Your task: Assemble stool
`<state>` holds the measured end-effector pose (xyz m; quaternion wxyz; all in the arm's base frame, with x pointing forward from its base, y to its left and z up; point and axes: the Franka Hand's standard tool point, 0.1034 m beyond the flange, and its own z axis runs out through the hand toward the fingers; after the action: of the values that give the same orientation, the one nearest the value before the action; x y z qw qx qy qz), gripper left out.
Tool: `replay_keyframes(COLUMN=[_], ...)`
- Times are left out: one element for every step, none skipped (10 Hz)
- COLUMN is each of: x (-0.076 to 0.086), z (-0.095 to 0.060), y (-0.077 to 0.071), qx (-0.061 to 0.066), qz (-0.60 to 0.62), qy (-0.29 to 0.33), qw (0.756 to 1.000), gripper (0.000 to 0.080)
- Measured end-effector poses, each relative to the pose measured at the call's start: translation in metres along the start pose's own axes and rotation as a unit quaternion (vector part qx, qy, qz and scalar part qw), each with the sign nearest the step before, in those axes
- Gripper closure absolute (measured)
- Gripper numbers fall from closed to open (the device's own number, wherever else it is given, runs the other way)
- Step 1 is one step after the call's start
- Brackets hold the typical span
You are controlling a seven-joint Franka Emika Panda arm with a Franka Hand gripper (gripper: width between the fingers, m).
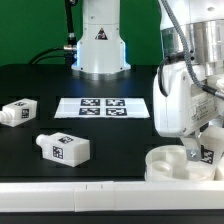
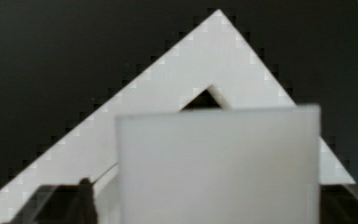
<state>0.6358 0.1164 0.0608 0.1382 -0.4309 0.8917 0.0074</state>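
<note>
The round white seat point(image 1: 172, 162) lies at the front on the exterior view's right, against the rail. My gripper point(image 1: 199, 143) hangs over it, opening around a white stool leg point(image 1: 206, 153) with a tag, standing upright at the seat's top. In the wrist view the leg point(image 2: 217, 165) fills the space between my dark fingers point(image 2: 62, 203). A white triangular surface point(image 2: 211, 60) with a small dark hole lies behind it. Two more tagged legs lie loose on the black table on the exterior view's left, one further back point(image 1: 20, 111) and one nearer point(image 1: 62, 148).
The marker board point(image 1: 100, 106) lies flat mid-table. The long white rail point(image 1: 70, 190) runs along the front edge. The robot's base point(image 1: 100, 45) stands at the back, with a black cable beside it.
</note>
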Motion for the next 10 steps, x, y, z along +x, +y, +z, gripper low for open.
replay_keyframes(x=[-0.008,-0.012,-0.014,-0.016,-0.014,-0.014,-0.012,-0.009,-0.01,-0.01], z=[-0.011,-0.021,-0.029,-0.032,-0.03,-0.029,-0.028,-0.029,-0.037,-0.045], y=[-0.001,0.002,0.002,0.002,0.003,0.003,0.002,-0.001,-0.01,-0.017], qx=[0.0,0.003,0.005,0.0,-0.001,-0.001,-0.001,0.0,0.007,0.012], qz=[-0.008,-0.023,-0.046,-0.054,-0.054,-0.054,-0.103,-0.168,-0.258,-0.352], qy=[-0.01,-0.017,-0.023,-0.024,-0.022,-0.021,-0.021,-0.022,-0.027,-0.032], qw=[1.0,1.0,0.999,0.998,0.998,0.998,0.994,0.986,0.966,0.935], gripper=[0.0168,0.0153,0.0153,0.0151,0.0151,0.0151,0.0151,0.0151,0.0151,0.0151])
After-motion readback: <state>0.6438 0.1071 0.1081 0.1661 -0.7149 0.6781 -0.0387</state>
